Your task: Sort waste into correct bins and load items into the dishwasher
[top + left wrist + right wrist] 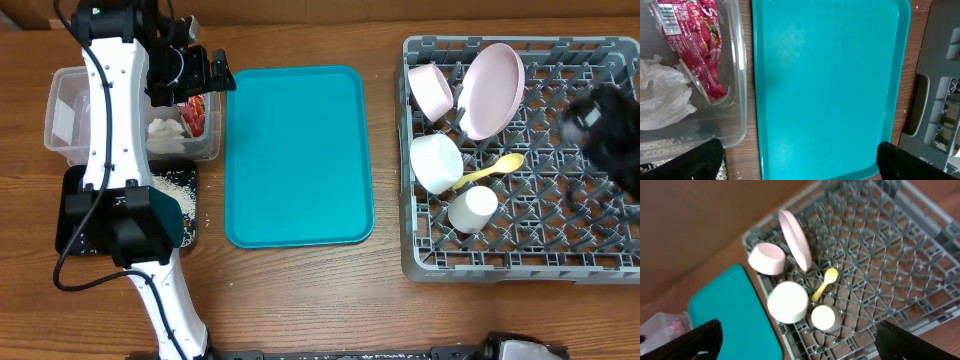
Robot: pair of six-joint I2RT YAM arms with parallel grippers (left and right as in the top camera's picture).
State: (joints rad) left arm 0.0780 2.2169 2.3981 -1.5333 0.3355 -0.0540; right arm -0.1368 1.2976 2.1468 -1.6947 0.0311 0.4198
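The worktop (pixel 300 300) is warm brown wood, and in the overhead view its fine grain runs from left to right. A thin darker line crosses it near the far side. Along the near edge sits a dark strip (pixel 350 354), cut off by the frame, so what it is cannot be told. The light is soft and even, falling from above (shadows on the wood are short and faint). In the right wrist view the same wood shows blurred, and past a slanting border lies a duller brown surface (pixel 700 220). Whether that is floor, wall or more worktop cannot be told.
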